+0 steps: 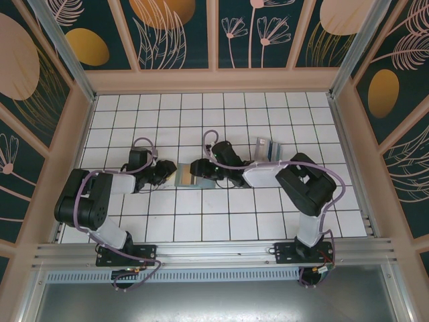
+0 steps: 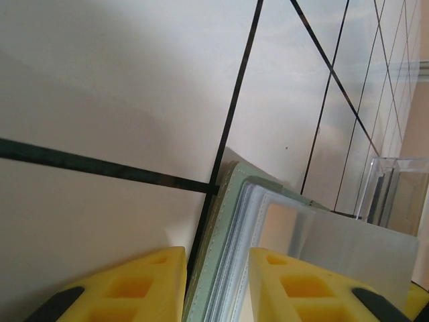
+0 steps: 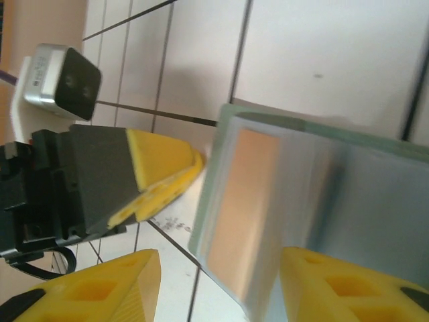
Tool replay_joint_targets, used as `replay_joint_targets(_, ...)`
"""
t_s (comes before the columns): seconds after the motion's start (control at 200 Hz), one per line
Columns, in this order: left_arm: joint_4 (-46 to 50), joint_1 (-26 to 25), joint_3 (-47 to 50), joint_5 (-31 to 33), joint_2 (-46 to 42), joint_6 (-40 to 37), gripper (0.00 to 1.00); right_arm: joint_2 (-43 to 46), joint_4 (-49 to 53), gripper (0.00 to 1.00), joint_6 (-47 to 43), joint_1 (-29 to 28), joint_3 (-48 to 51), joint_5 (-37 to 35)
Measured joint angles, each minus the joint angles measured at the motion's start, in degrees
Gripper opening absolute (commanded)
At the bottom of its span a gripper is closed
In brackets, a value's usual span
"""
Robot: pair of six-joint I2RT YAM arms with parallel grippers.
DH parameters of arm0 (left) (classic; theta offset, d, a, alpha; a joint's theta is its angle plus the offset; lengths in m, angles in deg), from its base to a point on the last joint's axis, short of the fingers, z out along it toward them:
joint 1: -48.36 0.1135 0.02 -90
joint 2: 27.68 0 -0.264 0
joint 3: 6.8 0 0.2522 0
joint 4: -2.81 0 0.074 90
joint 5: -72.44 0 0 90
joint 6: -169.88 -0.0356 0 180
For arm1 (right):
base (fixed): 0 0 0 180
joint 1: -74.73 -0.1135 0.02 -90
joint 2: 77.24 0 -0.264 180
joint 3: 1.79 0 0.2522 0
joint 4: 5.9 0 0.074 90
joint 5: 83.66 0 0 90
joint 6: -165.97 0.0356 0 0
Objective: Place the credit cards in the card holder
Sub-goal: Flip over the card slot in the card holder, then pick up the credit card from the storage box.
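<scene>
The sage-green card holder (image 1: 182, 176) lies on the tiled floor between my two grippers, with its tan-orange inside and shiny clear sleeves showing. In the left wrist view the card holder (image 2: 228, 221) has its edge running between the yellow fingers, and my left gripper (image 2: 216, 251) is partly open around that edge. My right gripper (image 3: 221, 258) is open, and the card holder's glossy leaf (image 3: 281, 201) reaches down between its spread fingers. In the top view the left gripper (image 1: 166, 173) and right gripper (image 1: 202, 170) face each other. The credit cards (image 1: 268, 149) stand in a clear tray behind the right arm.
The clear plastic tray (image 2: 395, 191) sits a few tiles beyond the holder. My left gripper's fingers (image 3: 161, 168) appear close to the holder's edge in the right wrist view. Wooden walls (image 1: 214, 80) enclose the white tiled floor (image 1: 201, 114), and an aluminium rail (image 1: 214, 251) runs along the near edge.
</scene>
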Motion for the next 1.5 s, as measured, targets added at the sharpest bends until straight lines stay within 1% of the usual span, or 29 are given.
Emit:
replay_joint_targets(0.18,0.15,1.92,0.44,-0.98,-0.61,0.87,0.34,-4.92,0.02,0.51,-1.57,-1.64,-5.99,1.40)
replay_joint_targets(0.3,0.66,2.25,0.28,-0.96,-0.85,0.81,0.36,-7.32,1.01,0.51,-2.12,-2.38,-8.24,1.66)
replay_joint_targets(0.47,5.99,2.25,-2.64,1.29,-1.05,-2.86,0.39,-7.10,3.78,0.53,-3.13,-2.12,-8.44,1.55)
replay_joint_targets(0.586,9.55,2.12,-5.62,3.65,-1.05,-6.49,0.40,-3.67,6.51,0.54,-3.63,-0.87,-7.58,1.18)
replay_joint_targets(0.801,13.86,-0.26,-8.09,7.48,-1.18,-10.91,0.40,7.85,8.66,0.57,-5.18,3.15,-5.75,-0.11)
replay_joint_targets(0.871,14.84,-1.07,-8.11,8.02,-1.27,-11.72,0.39,9.14,8.94,0.57,-5.88,3.43,-5.75,-0.74)
replay_joint_targets(0.976,15.91,-2.40,-8.13,9.03,-1.27,-12.57,0.39,8.68,10.69,0.57,-6.10,2.91,-5.75,-1.97)
replay_joint_targets(1.101,17.55,-4.28,-8.35,10.75,-1.51,-13.86,0.39,8.39,16.06,0.57,-6.25,2.45,-5.81,-7.04)
replay_joint_targets(1.241,19.30,-5.62,-9.01,13.27,-2.12,-15.37,0.39,9.07,26.12,0.58,-8.04,3.89,-7.80,-16.83)
replay_joint_targets(1.351,19.87,-5.70,-9.55,14.58,-2.12,-16.15,0.39,12.20,34.49,0.59,-10.19,7.04,-9.46,-24.76)
replay_joint_targets(1.501,20.39,-5.79,-10.45,15.43,-2.10,-16.52,0.40,16.17,44.02,0.66,-12.02,13.33,-12.17,-33.00)
